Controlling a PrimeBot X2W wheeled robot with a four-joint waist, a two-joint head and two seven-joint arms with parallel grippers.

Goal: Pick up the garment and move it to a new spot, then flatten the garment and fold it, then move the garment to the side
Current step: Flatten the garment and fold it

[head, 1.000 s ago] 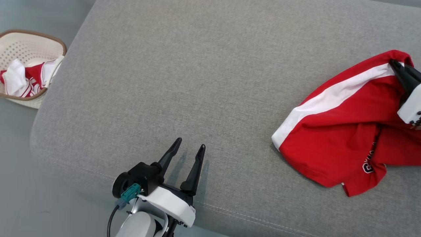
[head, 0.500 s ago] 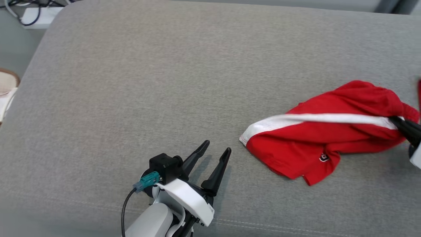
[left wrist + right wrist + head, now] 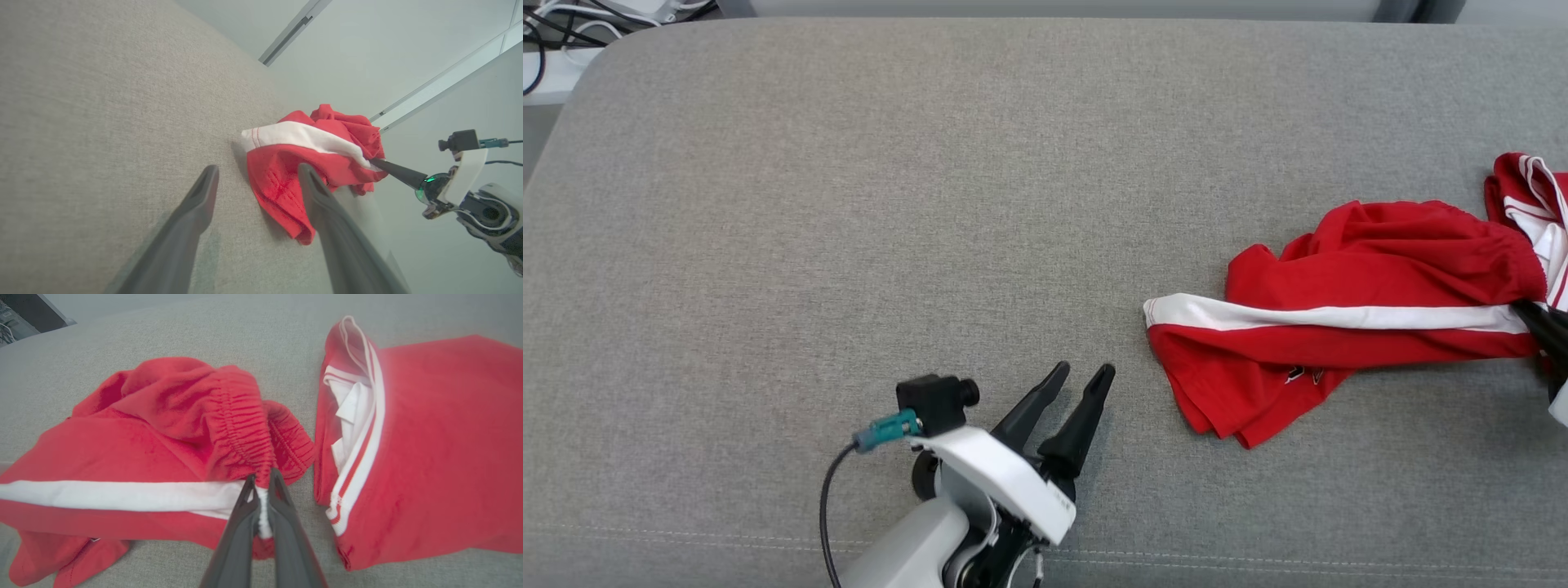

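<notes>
Grey cushion: right pincer clamped on red shorts; left pincer spread wide, empty

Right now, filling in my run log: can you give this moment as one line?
right pincer: shut on shorts | left pincer: open, empty | shorts: crumpled on couch

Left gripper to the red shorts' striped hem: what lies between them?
A bare stretch of grey cushion. The head view shows it between the left gripper and the red shorts, which don't touch.
</notes>
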